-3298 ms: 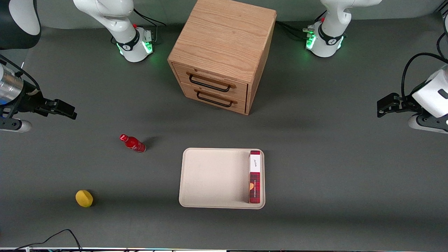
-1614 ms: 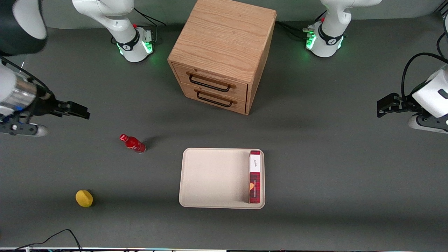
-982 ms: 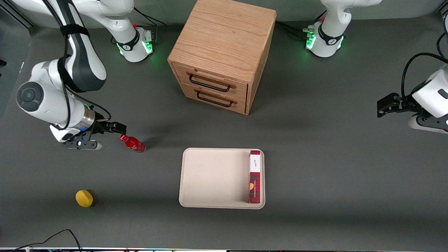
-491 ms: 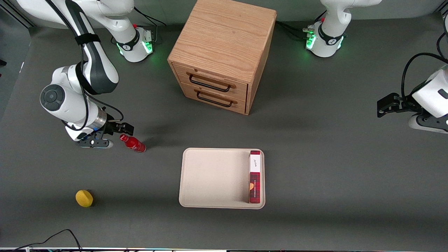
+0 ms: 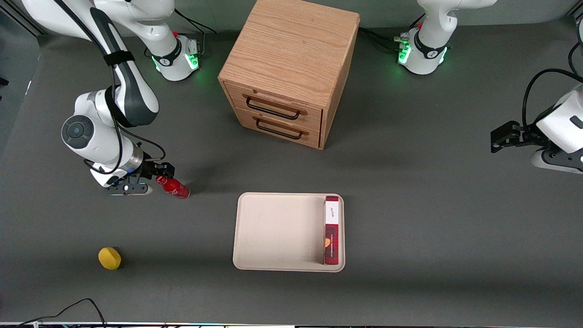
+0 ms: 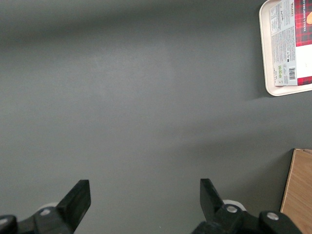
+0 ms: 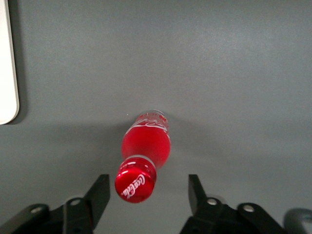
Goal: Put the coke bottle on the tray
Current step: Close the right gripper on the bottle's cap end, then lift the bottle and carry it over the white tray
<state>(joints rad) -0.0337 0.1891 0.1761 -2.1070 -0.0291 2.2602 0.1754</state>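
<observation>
The coke bottle [image 5: 174, 188] is small, glossy and red, and stands upright on the dark table toward the working arm's end. My gripper [image 5: 164, 171] hovers just above its red cap [image 7: 135, 181]. In the right wrist view the gripper [image 7: 147, 189] is open, the cap lies between the two fingers and nearer to one of them, and neither finger touches it. The cream tray [image 5: 273, 228] lies flat nearer the front camera than the cabinet, about half a tray's width from the bottle. An edge of the tray [image 7: 7, 63] shows in the right wrist view.
A long red plaid box [image 5: 332, 230] lies along the tray's edge toward the parked arm. A wooden drawer cabinet [image 5: 287, 77] stands farther back, drawers shut. A yellow round object [image 5: 109, 258] sits nearer the front camera than the bottle. A black cable [image 5: 68, 310] lies at the front edge.
My arm has swung in from the working arm's end of the table and come down over the bottle's cap. The bottle, tray and box have not moved.
</observation>
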